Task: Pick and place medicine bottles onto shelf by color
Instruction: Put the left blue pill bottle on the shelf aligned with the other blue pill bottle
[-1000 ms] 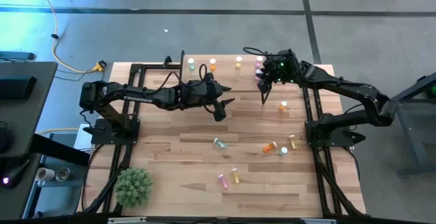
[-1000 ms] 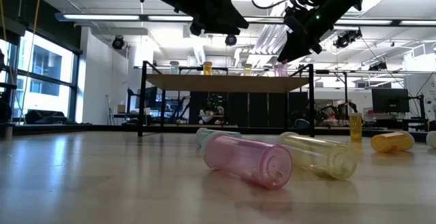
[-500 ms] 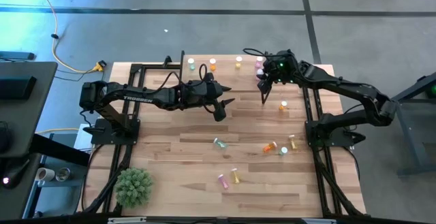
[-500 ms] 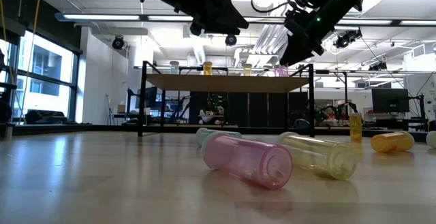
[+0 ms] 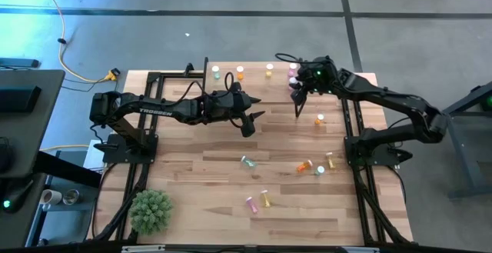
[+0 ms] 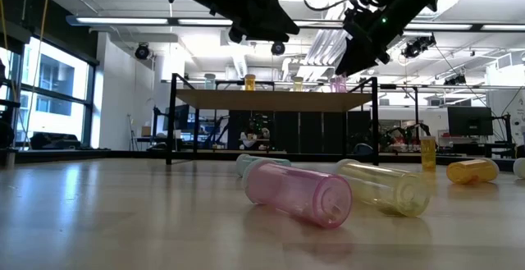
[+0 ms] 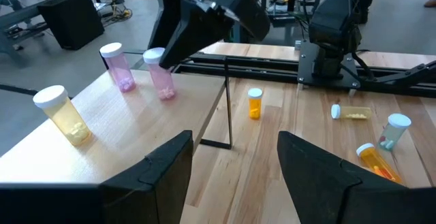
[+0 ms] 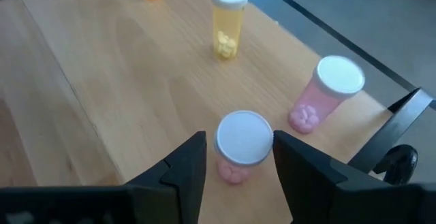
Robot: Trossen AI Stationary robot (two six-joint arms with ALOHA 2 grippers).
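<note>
At the far right end of the shelf [image 8: 122,101], the right gripper [image 8: 235,163] hangs over an upright pink bottle [image 8: 240,146], its long axis vertical and white cap up, with a dark finger on either side of the cap; the fingers are spread and whether they touch the bottle cannot be told. A second pink bottle [image 8: 325,94] stands upright just beside it near the shelf's corner, and a yellow bottle [image 8: 228,20] stands upright farther along. The high view adds what the wrist camera misses: a green bottle [image 5: 217,73] and an orange bottle [image 5: 240,72] also stand on the shelf, while loose bottles lie on the tabletop [image 5: 192,176] with long axes horizontal, among them a green one [image 5: 247,161], an orange one [image 5: 306,165] and a pink one [image 5: 250,204] beside a yellow one [image 5: 266,198]. A small orange bottle [image 5: 320,119] stands upright alone below the shelf's right end. The low view shows the lying pink bottle [image 6: 297,189] with its bottom end turned toward the camera, and the yellow one [image 6: 385,186] behind it. The left gripper [image 5: 250,118] waits over the middle of the table, fingers [image 7: 157,176] spread and holding nothing. A green plant [image 5: 151,211] sits at the table's near left corner.
</note>
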